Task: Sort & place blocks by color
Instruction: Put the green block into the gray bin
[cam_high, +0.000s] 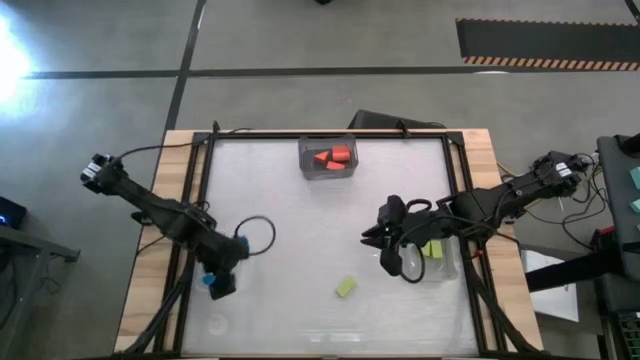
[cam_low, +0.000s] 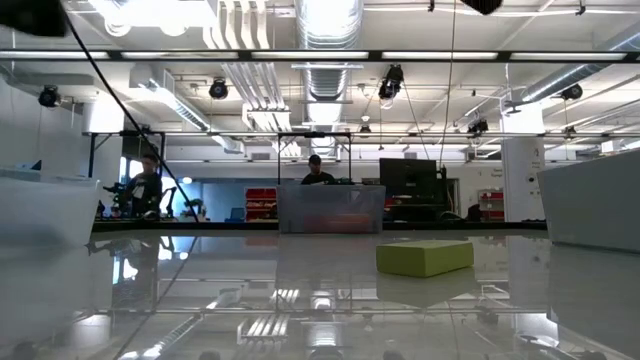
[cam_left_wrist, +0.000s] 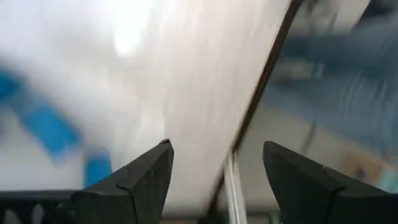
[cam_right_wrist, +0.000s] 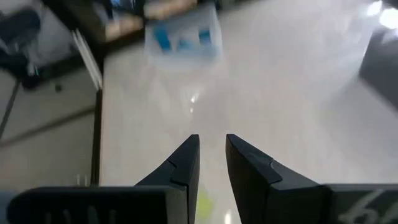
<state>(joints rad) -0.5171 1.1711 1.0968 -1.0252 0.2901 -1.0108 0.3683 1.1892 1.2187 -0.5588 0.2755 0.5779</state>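
One yellow-green block (cam_high: 346, 288) (cam_low: 424, 257) lies flat on the table, near the near edge. Orange-red blocks (cam_high: 333, 156) sit in a clear bin at the far edge. Blue blocks (cam_high: 212, 282) (cam_right_wrist: 163, 38) lie in a clear bin on the left, and more yellow-green blocks (cam_high: 434, 249) lie in a bin on the right. My left gripper (cam_high: 222, 278) (cam_left_wrist: 214, 158) hangs open over the blue blocks and touches nothing. My right gripper (cam_high: 384, 240) (cam_right_wrist: 212, 142) hovers between the right bin and the loose block, its fingers a narrow gap apart and empty.
Three clear bins stand on the table: far middle (cam_low: 330, 208), left (cam_low: 45, 205) and right (cam_low: 590, 205). A black frame (cam_high: 205, 180) borders the white tabletop. A cable loop (cam_high: 258, 235) lies by the left arm. People (cam_low: 315, 172) show far behind the table.
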